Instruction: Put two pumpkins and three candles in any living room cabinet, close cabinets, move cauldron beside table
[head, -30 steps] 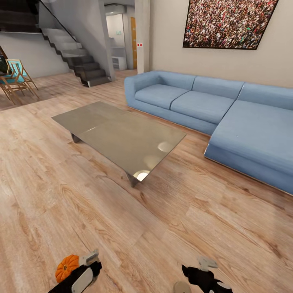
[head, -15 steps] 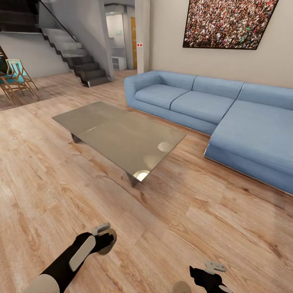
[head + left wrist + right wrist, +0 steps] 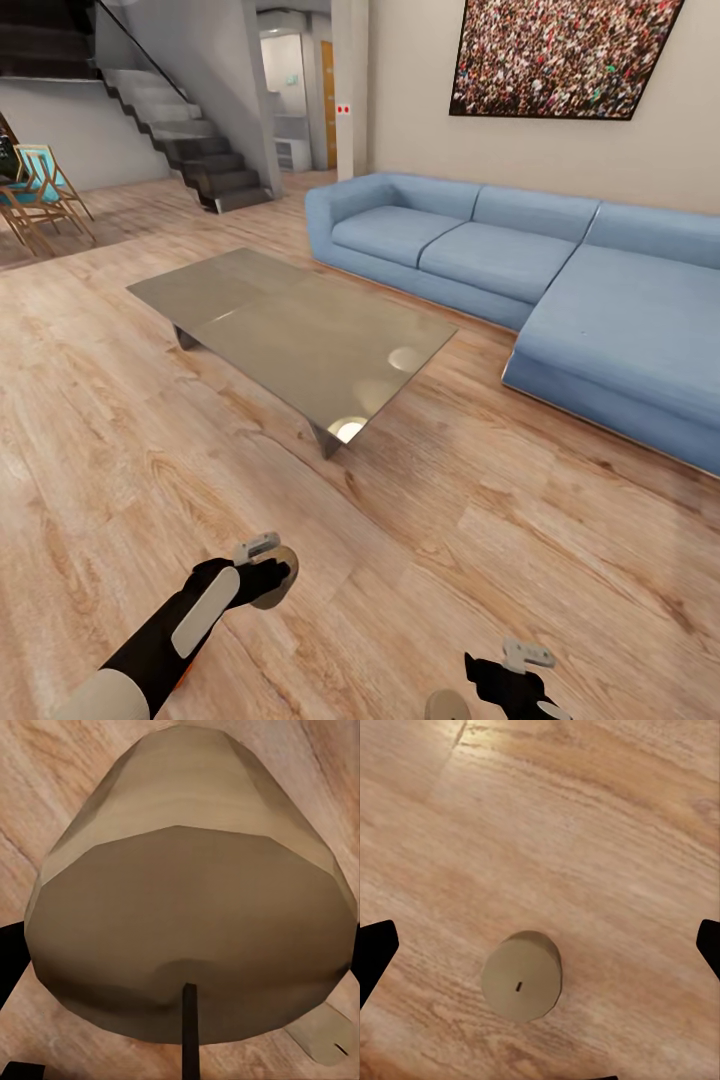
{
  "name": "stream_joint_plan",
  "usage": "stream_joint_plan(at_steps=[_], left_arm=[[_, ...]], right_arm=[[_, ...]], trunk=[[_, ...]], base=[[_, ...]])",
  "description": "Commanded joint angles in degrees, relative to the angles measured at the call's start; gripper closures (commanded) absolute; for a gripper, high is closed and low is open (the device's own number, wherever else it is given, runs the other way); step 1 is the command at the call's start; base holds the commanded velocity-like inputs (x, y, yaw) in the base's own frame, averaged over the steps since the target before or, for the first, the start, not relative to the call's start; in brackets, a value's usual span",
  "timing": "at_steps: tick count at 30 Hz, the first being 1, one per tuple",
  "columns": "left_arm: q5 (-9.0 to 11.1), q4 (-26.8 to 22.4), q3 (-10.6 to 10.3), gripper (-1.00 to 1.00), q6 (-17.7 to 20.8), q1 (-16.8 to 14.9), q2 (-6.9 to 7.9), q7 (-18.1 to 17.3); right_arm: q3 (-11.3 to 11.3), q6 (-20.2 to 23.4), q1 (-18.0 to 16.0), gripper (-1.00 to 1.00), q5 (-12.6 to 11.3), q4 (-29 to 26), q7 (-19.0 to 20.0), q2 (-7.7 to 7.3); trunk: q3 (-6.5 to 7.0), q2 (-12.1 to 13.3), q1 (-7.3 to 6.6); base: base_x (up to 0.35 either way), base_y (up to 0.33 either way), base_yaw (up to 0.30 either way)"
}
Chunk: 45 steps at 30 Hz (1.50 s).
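Candles are the task's things that show here, two of them, though the room's big pieces come first: a blue sectional sofa [image 3: 560, 290] along the wall under a large crowd picture [image 3: 560, 55], a dark staircase [image 3: 190, 150] at the back, and a low glass coffee table [image 3: 290, 335] on the wood floor [image 3: 480, 540]. Near the bottom of the head view the left arm reaches forward, and the left gripper [image 3: 268, 575] holds a candle [image 3: 273, 590] at its tip. In the left wrist view that held candle [image 3: 187, 915] looms very close, its dark wick pointing at the camera and a black finger [image 3: 11, 952] showing at each side of it, so the jaws are closed to the candle's width. The right gripper [image 3: 505, 672] hangs low at the bottom edge. In the right wrist view its dark fingertips [image 3: 375, 952] stand wide apart with nothing between them, and a second candle [image 3: 522, 975] stands upright on the floorboards between them, clear of both tips. A pale round top [image 3: 447, 706] sits at the frame's bottom edge just beside that gripper.
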Motion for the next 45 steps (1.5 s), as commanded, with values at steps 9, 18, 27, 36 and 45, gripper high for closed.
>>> stream_joint_plan(at_steps=[9, 18, 27, 36, 45], left_arm=[[0.8, -0.05, -0.23, 1.0, 0.1, -0.05, 0.06, 0.45], [0.86, -0.03, -0.3, 1.0, 0.12, -0.01, 0.0, 0.45], [0.87, -0.03, -0.35, 1.0, 0.13, -0.04, -0.03, 0.45], [0.86, -0.84, -0.38, 1.0, 2.84, -0.01, -0.03, 0.22], [9.8, -10.4, -0.32, 1.0, 11.0, 0.58, 1.17, -0.07]], right_arm=[[0.4, 0.23, -0.03, -1.0, -0.48, -0.14, -0.52, -0.09], [0.49, 0.22, -0.03, -1.0, -0.4, -0.23, -0.49, -0.09], [0.48, 0.25, -0.03, -1.0, -0.53, -0.15, -0.52, -0.06], [0.29, 0.52, -0.68, -1.0, -1.01, 9.81, -1.71, 0.05], [0.28, 0.26, -0.99, -1.0, -0.52, 12.63, -1.84, 0.04]], trunk=[[-1.66, -3.65, 1.98], [-3.28, -7.26, 3.95], [-4.9, -10.87, 5.93], [-6.51, -14.48, 7.91], [-8.13, -18.09, 9.88]], base=[[0.0, 0.0, 0.0], [0.0, 0.0, 0.0], [0.0, 0.0, 0.0], [0.0, 0.0, 0.0], [0.0, 0.0, 0.0]])
